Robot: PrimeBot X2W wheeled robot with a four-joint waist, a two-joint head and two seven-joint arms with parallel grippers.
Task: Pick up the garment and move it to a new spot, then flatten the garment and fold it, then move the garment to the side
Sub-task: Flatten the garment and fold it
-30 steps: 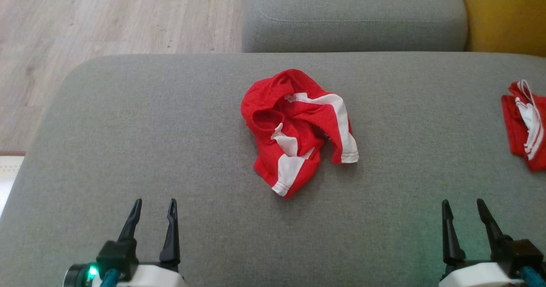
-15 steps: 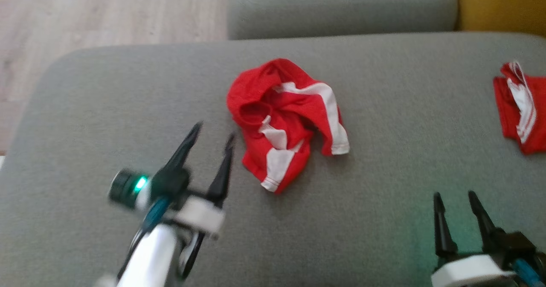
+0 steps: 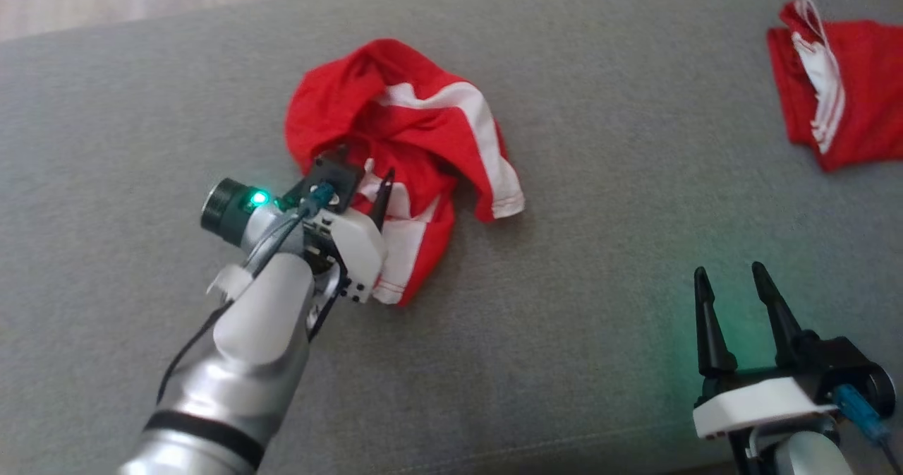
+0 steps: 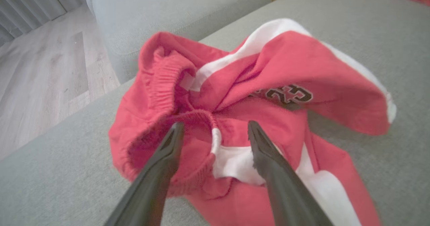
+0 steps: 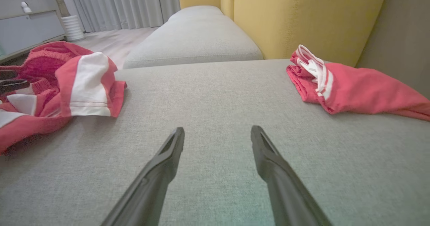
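While my left arm reaches out across the grey sofa seat [image 3: 600, 284], my left pincer [image 4: 215, 124] hangs over the crumpled red garment [image 3: 423, 129] with its two dark fingers spread wide, released and grasping nothing. From my wrist I look down between them: the left finger [image 4: 168, 152] lies over a fold of the elastic waistband, the right one over a white patch, and a ridge of red cloth rises in the gap. Whether the tips actually press into the fabric I cannot tell. The garment sits bunched in a heap left of the seat's middle and towards its far side, a broad white stripe running down its right flap and a dark printed mark showing on the red below that stripe. A green lamp [image 3: 257, 197] glows on my left wrist. My right pincer [image 3: 729, 270] rests at the near right, fingers parted and likewise grasping nothing, with bare grey upholstery between and beyond them. Well apart from the heap, at the far right of the seat, lies a second red garment [image 3: 846, 94] with thin white stripes. Beyond it stands a yellow backrest [image 5: 302, 17], and wooden floor [image 4: 40, 78] shows past the far left edge.
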